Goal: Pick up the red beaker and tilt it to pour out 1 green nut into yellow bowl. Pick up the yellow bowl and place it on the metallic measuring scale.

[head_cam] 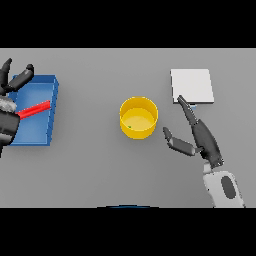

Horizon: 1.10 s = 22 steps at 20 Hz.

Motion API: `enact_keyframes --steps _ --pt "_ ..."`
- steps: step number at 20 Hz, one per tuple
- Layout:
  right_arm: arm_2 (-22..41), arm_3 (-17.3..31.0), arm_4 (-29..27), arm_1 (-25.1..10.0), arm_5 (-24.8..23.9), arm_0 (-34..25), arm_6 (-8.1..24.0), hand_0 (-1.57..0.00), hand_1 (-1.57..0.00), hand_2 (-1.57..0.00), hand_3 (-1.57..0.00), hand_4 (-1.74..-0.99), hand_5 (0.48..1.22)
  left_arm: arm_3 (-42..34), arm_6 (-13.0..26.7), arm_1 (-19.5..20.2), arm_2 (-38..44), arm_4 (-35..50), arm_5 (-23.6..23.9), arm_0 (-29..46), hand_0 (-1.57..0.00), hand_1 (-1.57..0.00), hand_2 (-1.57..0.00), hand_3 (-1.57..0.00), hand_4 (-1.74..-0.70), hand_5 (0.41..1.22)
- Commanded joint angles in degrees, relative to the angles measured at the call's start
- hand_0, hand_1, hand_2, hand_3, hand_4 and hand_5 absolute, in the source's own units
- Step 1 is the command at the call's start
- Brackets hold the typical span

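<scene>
The yellow bowl (138, 117) stands upright at mid-table with a small green nut (130, 126) inside near its left wall. My right hand (199, 136) hovers just right of the bowl, fingers straight and thumb spread toward it, touching nothing. Behind that hand lies the flat pale measuring scale (192, 85). The red beaker (34, 110) lies on its side in the blue tray (36, 109) at the far left. My left hand (11, 80) is over the tray's left edge, fingers spread and free of the beaker.
The blue tray takes up the table's left side. Grey tabletop lies between the tray and the bowl and in front of the bowl.
</scene>
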Motion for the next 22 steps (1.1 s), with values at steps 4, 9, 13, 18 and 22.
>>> enact_keyframes --steps 4,9,13,18,22 --pt "6.1 1.5 10.8 -7.5 4.7 -7.1 2.7 0.00 0.00 0.00 0.00 -1.216 0.704 -1.9 0.0 1.0 1.4 -0.6 -0.4 0.2 -0.01 -0.01 -0.01 -0.01 -0.72 0.667" --pt "16.1 6.8 23.2 -13.6 11.0 -18.8 -1.1 0.00 0.00 0.00 0.00 -1.228 0.703 -2.3 0.0 2.0 3.3 -3.2 0.4 0.7 0.00 0.00 0.00 0.00 -0.71 0.672" --pt "20.2 10.8 26.6 -15.2 14.6 -24.7 -4.0 0.00 0.00 0.00 0.00 -1.211 0.704 -3.2 0.0 3.3 5.7 -4.8 0.8 0.9 0.00 0.00 0.00 0.00 -0.72 0.682" --pt "26.3 18.9 31.3 -13.3 18.5 -31.7 -4.8 0.00 0.00 0.00 0.00 -1.223 0.704 -3.2 0.0 5.9 8.7 -7.9 1.6 0.8 0.00 0.00 0.00 0.00 -0.72 0.688" --pt "28.4 23.8 33.1 -12.3 19.6 -34.9 -4.9 0.00 0.00 0.00 0.00 -1.239 0.705 -3.4 0.0 7.0 11.1 -9.5 3.0 0.8 0.00 0.00 0.00 0.00 -0.72 0.687"
